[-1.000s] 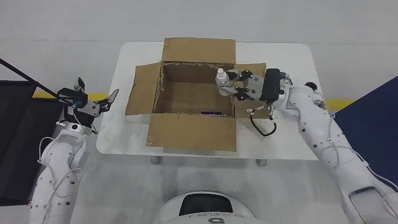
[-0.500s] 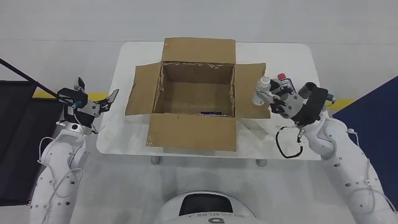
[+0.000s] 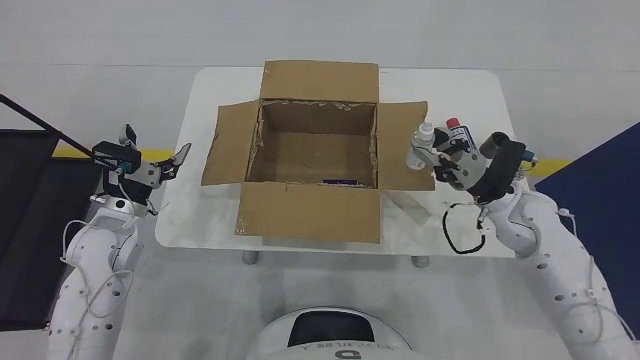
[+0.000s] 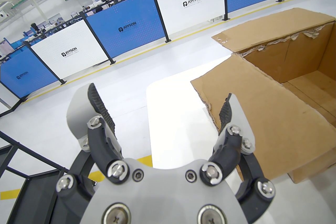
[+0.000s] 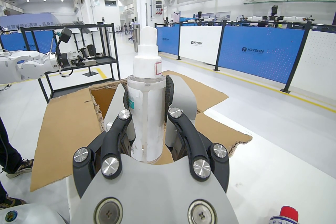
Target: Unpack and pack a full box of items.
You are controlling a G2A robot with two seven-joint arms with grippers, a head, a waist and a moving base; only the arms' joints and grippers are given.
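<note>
My right gripper point(image 5: 146, 91) pinches a clear spray bottle point(image 5: 145, 114) upright beside the cardboard box point(image 3: 310, 212); my left gripper point(image 4: 160, 95) hangs spread.

The top camera looks straight down on the whole desk point(image 3: 470, 90) and the open box point(image 3: 320, 85), while each wrist camera sits close behind its own tool, the left pincer point(image 4: 160, 93) and the right pincer point(image 5: 146, 88), facing that same box from opposite sides.
</note>
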